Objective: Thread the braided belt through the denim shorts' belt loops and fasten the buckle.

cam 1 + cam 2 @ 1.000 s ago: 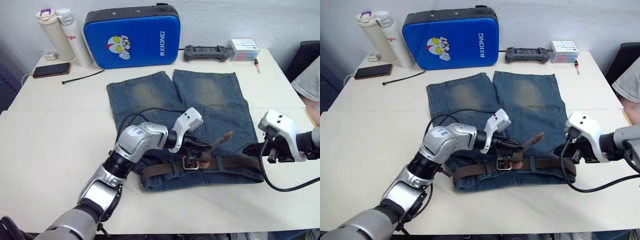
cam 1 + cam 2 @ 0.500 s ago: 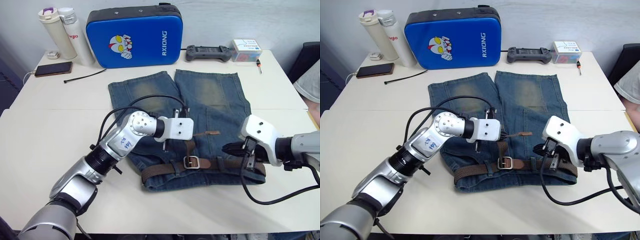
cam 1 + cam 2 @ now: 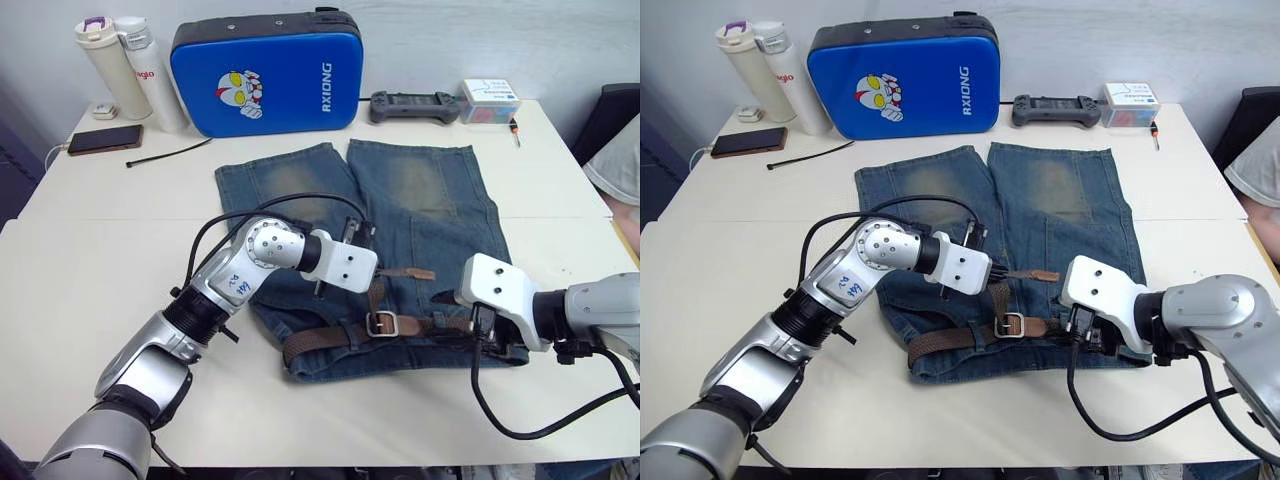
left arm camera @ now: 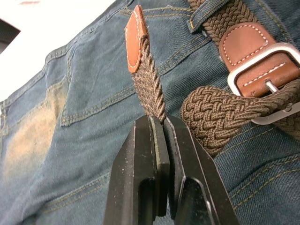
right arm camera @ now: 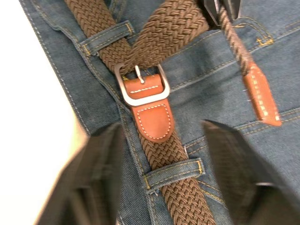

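The denim shorts (image 3: 420, 190) lie flat on the white table, waistband toward me. The braided belt (image 3: 320, 343) runs along the waistband under belt loops (image 5: 105, 40). Its silver buckle (image 3: 381, 324) sits at the middle, with the strap passed through it. My left gripper (image 4: 161, 121) is shut on the belt's free end just behind the tan leather tip (image 3: 420, 273), holding it a little above the denim. My right gripper (image 5: 161, 126) hovers over the waistband beside the buckle (image 5: 142, 86), its fingers (image 5: 101, 173) spread wide with nothing between them.
A bright blue case (image 3: 265, 70) stands at the table's back, with two white bottles (image 3: 120, 65), a phone (image 3: 103, 139) and a thin black cable (image 3: 165, 153) to its left. A game controller (image 3: 415, 105) and a small box (image 3: 488, 100) lie back right. A person's sleeve (image 3: 615, 165) shows at the right edge.
My right gripper has moved left along the waistband to the buckle and opened. My left gripper has moved farther out and to the left with the belt end, and the tip has come down lower.
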`<act>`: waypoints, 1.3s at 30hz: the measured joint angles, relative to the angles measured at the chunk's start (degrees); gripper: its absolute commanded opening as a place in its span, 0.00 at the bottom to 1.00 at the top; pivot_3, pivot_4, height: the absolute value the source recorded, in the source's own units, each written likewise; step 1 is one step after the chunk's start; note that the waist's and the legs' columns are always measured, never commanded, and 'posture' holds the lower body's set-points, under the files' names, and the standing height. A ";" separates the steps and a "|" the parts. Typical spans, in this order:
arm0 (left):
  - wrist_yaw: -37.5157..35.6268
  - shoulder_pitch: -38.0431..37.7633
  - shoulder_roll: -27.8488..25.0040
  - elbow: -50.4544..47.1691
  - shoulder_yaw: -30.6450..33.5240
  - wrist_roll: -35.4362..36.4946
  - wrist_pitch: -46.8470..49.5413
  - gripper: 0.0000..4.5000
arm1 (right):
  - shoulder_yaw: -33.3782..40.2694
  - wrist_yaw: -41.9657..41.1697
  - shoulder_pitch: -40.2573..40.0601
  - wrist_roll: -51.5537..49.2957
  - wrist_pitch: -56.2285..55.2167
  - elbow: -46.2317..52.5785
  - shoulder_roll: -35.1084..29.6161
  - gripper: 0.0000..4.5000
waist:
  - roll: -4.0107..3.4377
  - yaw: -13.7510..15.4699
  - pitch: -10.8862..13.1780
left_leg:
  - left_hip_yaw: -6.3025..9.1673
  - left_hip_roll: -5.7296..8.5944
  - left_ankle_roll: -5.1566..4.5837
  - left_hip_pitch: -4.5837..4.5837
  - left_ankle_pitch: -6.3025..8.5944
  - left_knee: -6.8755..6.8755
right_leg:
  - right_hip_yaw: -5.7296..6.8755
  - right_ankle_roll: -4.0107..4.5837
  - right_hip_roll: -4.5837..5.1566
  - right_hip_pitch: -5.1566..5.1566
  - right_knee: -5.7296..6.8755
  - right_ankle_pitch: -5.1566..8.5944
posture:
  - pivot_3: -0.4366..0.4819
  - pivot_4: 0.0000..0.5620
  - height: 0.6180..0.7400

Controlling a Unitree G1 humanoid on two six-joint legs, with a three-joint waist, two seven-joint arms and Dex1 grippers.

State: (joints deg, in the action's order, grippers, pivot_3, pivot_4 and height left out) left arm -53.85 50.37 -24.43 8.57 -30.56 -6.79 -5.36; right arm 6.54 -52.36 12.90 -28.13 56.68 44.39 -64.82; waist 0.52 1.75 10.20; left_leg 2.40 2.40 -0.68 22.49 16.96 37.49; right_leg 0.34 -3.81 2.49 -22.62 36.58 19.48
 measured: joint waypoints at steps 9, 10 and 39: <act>-3.43 -0.41 1.41 -1.23 3.24 2.50 5.43 0.00 | -3.73 3.64 2.73 7.03 -8.05 -4.86 0.02 0.78 | 0.00 -0.21 0.00 | -0.03 0.00 0.01 0.00 0.00 0.05 | -0.02 0.00 -0.01 -0.01 0.27 0.00 | 0.48 0.27 1.00; -3.69 -0.41 1.38 -1.24 3.50 2.51 5.71 0.00 | -4.47 3.73 2.79 7.50 -8.84 -5.24 0.14 0.78 | 0.00 -0.21 0.00 | -0.03 0.00 0.00 0.00 0.00 0.06 | -0.02 0.00 -0.01 -0.01 0.27 0.00 | 0.48 0.27 1.00; -4.42 1.45 7.27 -0.04 5.71 3.37 17.02 0.55 | -10.65 4.64 9.35 12.09 -12.38 -10.71 5.08 0.00 | -0.01 -0.23 -0.01 | -0.04 0.00 -0.03 0.04 0.02 0.37 | -0.04 0.00 -0.03 -0.02 0.52 0.00 | 0.48 0.27 1.00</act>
State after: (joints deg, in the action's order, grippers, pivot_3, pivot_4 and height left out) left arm -58.27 51.82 -17.16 8.54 -24.85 -3.43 11.67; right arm -4.11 -47.72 22.25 -16.04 44.30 33.69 -59.74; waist 0.51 1.52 10.19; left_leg 2.36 2.39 -0.70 22.53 16.97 37.85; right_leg 0.30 -3.81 2.46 -22.64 37.10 19.48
